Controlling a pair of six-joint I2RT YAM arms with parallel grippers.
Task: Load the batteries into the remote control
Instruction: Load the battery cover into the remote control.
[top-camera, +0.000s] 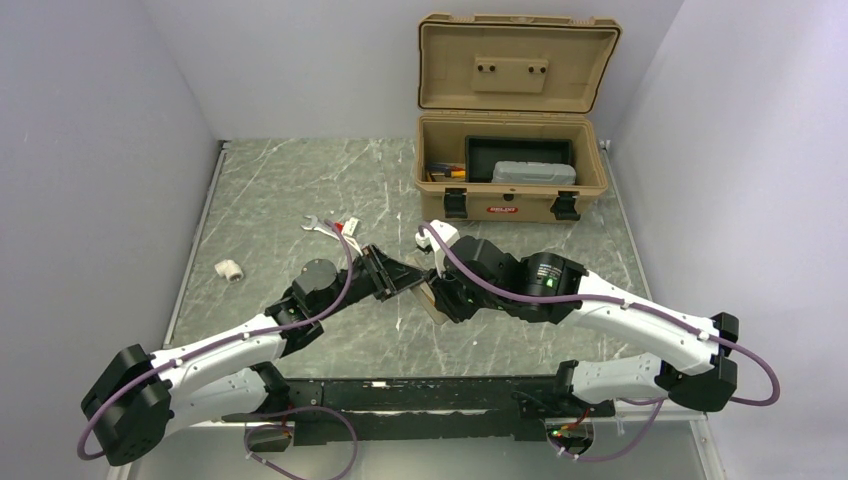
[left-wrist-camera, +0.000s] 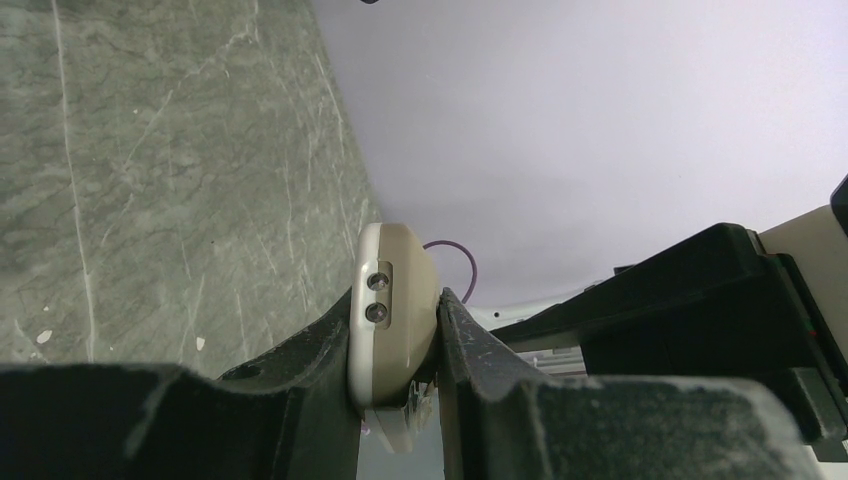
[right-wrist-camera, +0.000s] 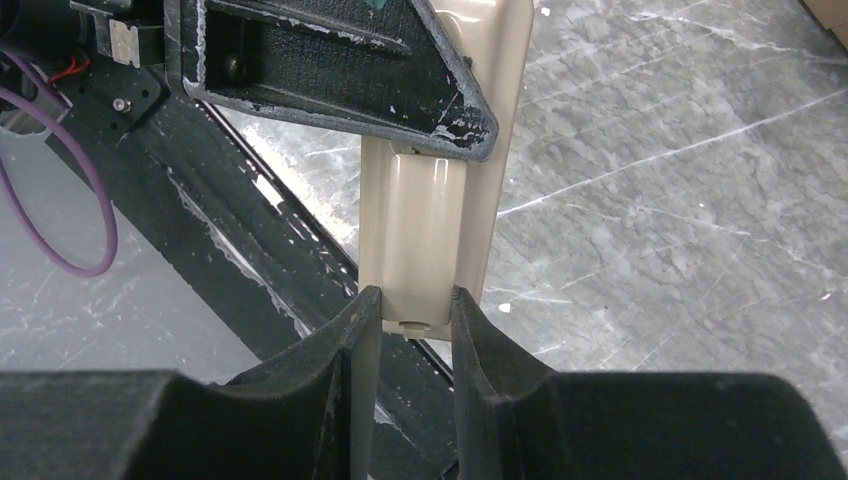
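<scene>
Beige plastic, the remote control (right-wrist-camera: 500, 120) hangs above the table (right-wrist-camera: 700, 150), one end clamped by the left gripper (left-wrist-camera: 400, 350). The right gripper (right-wrist-camera: 415, 310) pinches what may be its bay cover (right-wrist-camera: 412, 230). The next move is likely sliding it off; no batteries show.

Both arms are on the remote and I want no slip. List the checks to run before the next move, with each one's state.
1. Left gripper clamped on remote: ok.
2. Right gripper clamped on remote: ok.
3. Batteries located: cannot tell, none clearly visible in any view.
4. Battery bay open: cannot tell, not shown.
5. Wrench and toolbox apart from both grippers: ok.
</scene>
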